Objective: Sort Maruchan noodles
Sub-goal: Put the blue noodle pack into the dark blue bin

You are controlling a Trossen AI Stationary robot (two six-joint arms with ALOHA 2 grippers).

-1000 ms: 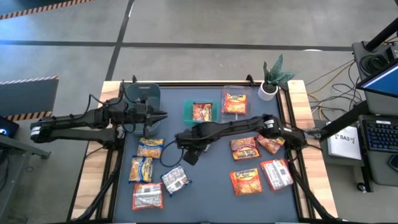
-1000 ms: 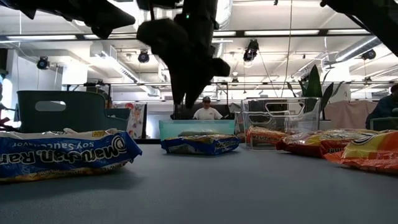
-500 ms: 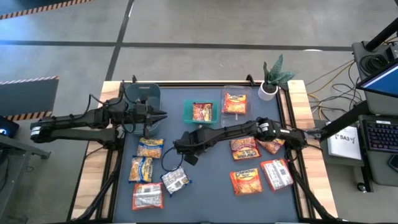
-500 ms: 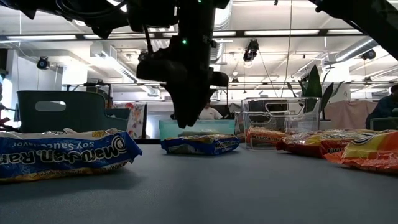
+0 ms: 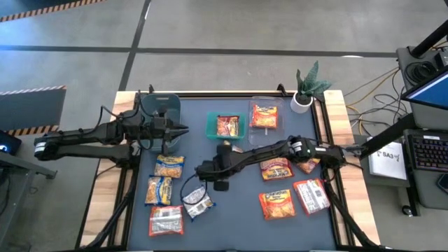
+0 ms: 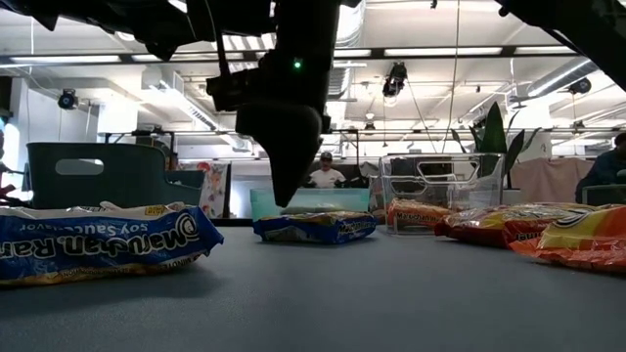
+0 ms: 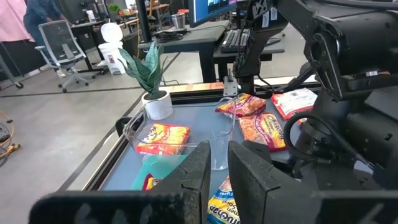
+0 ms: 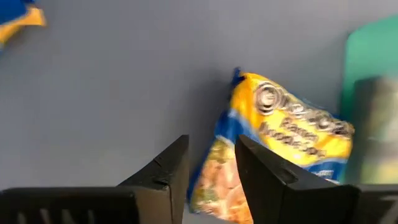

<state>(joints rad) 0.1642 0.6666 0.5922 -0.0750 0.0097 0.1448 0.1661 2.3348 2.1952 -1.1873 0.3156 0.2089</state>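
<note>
Maruchan packets lie flat on the blue-grey mat. Two yellow-and-blue ones point(image 5: 169, 166) point(image 5: 159, 190) sit at the left, with a blue-and-white one point(image 5: 198, 203) and a red-and-white one point(image 5: 166, 220) nearer. Orange-red ones point(image 5: 275, 168) point(image 5: 277, 203) lie to the right. My right gripper point(image 5: 210, 183) point(image 6: 284, 200) hangs above the mat mid-table, pointing down, narrowly open. A yellow-and-blue packet point(image 8: 280, 149) lies just beyond its fingers, untouched. My left gripper point(image 5: 183, 128) point(image 7: 217, 155) is shut, level, beside the dark bin point(image 5: 162, 112).
A teal bin point(image 5: 225, 126) and a clear bin point(image 5: 264, 115) at the far side each hold a packet. A potted plant point(image 5: 306, 89) stands at the far right corner. A red-and-white packet point(image 5: 311, 196) lies near right. People sit in the room beyond.
My right gripper has moved down toward the mat, tipping from a slant to point more steeply down. The packets have stayed where they were.
</note>
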